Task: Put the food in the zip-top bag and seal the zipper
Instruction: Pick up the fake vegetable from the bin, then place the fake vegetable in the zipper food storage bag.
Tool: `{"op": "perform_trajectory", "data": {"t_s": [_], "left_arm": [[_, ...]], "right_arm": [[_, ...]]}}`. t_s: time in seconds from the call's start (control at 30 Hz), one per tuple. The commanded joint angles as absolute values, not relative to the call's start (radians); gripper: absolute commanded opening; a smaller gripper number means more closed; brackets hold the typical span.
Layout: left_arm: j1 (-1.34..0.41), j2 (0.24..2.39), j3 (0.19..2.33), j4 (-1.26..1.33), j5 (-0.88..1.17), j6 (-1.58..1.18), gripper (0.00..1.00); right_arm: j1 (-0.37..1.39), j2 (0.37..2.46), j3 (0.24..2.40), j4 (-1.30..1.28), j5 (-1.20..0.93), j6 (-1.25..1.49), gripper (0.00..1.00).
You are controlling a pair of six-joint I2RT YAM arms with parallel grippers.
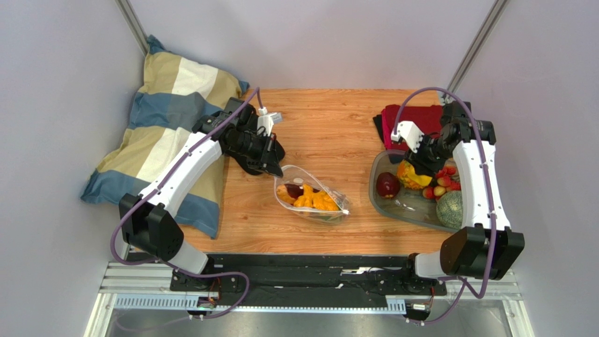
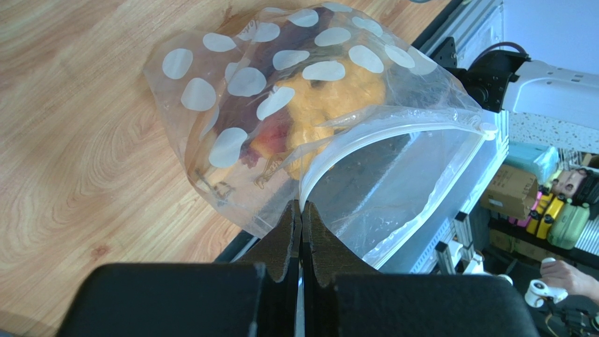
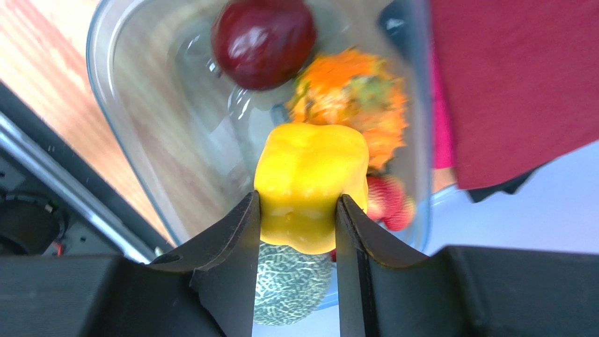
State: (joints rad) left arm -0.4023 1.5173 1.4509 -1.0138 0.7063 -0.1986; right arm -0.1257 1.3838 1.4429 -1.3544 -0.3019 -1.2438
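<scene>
Currently the zip-top bag (image 1: pixel 311 195) lies at centre frame in the top view, partly loaded. Its zipper (image 2: pixel 394 133) gapes unsealed. The left gripper (image 2: pixel 302 210) is clenched on the bag's mouth edge. The right gripper (image 3: pixel 299 203) grasps a yellow pepper (image 3: pixel 311 186) over the tray (image 1: pixel 373 188), middle right, where more food waits. The bag's contents blur behind the dotted film.

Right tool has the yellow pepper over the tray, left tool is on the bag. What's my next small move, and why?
Probably lift the right tool straight up, clear of the tray. It is closed on the yellow pepper, with a dark red fruit close beyond it, and the left tool pinches the zip-top bag at its mouth edge, which gapes open.
</scene>
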Motion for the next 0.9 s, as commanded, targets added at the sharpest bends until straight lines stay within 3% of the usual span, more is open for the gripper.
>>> {"op": "perform_trajectory", "data": {"t_s": [0.0, 0.33, 0.67, 0.87], "left_arm": [[-0.397, 1.491, 1.443, -1.006, 0.73, -0.178, 0.0], [-0.399, 1.512, 1.443, -0.999, 0.718, -0.181, 0.0], [-0.397, 1.539, 1.45, -1.003, 0.71, -0.181, 0.0], [-0.388, 1.546, 1.462, -1.009, 0.75, -0.186, 0.0]], "right_arm": [[-0.126, 1.342, 1.511, -1.667, -0.388, -1.206, 0.02], [-0.032, 1.262, 1.578, -1.667, -0.514, -1.105, 0.01], [0.346, 1.344, 1.994, -1.594, -0.718, -0.74, 0.0], [0.521, 1.351, 1.991, -1.448, -0.793, -0.56, 0.0]]}}
